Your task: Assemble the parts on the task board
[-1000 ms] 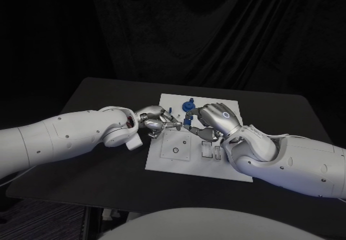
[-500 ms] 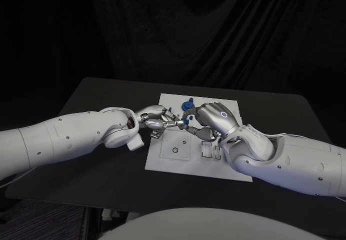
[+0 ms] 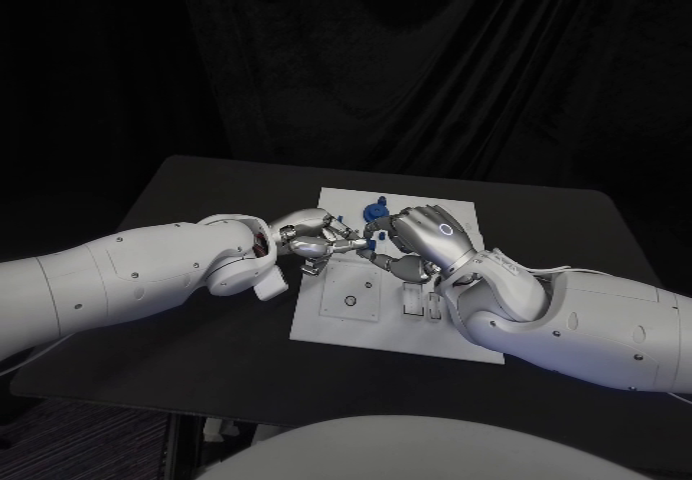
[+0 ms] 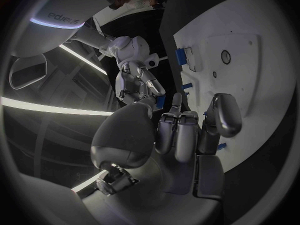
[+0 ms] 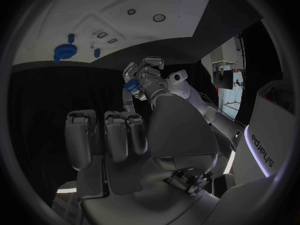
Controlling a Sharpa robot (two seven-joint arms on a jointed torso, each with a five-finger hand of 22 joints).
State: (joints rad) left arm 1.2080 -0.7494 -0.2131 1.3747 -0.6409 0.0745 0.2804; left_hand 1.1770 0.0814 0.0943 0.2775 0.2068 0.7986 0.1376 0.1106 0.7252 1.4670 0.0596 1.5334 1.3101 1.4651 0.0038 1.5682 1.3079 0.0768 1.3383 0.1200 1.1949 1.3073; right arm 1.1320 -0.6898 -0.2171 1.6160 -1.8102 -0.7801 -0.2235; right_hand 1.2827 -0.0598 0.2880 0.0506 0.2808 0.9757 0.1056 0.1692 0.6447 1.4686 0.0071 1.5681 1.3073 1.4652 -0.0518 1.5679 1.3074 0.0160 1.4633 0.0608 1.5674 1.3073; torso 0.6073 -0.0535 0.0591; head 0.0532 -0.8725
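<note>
The white task board (image 3: 378, 310) lies mid-table. A round blue part (image 3: 378, 211) stands at its far end, also seen in the right wrist view (image 5: 62, 51) with small blue pegs (image 5: 97, 52) beside it. My left hand (image 3: 320, 241) and right hand (image 3: 420, 236) meet over the board's far half. A small blue part (image 3: 372, 243) sits between their fingertips. In the right wrist view my left hand (image 5: 142, 77) pinches that part (image 5: 131, 85). In the left wrist view my right hand (image 4: 134, 77) points its fingers at the same part (image 4: 160, 101); whether it grips the part is hidden.
The board's near half carries a raised square plate with two round holes, and two slots (image 3: 421, 302) beside it. More small blue pieces (image 4: 182, 55) stand on the board (image 4: 262, 60). Black table (image 3: 202, 330) surrounds the board; the arms come in over its left and right sides.
My right hand has shifted slightly towards my left hand, and the small blue part between them now sits a little lower and closer to the left fingers.
</note>
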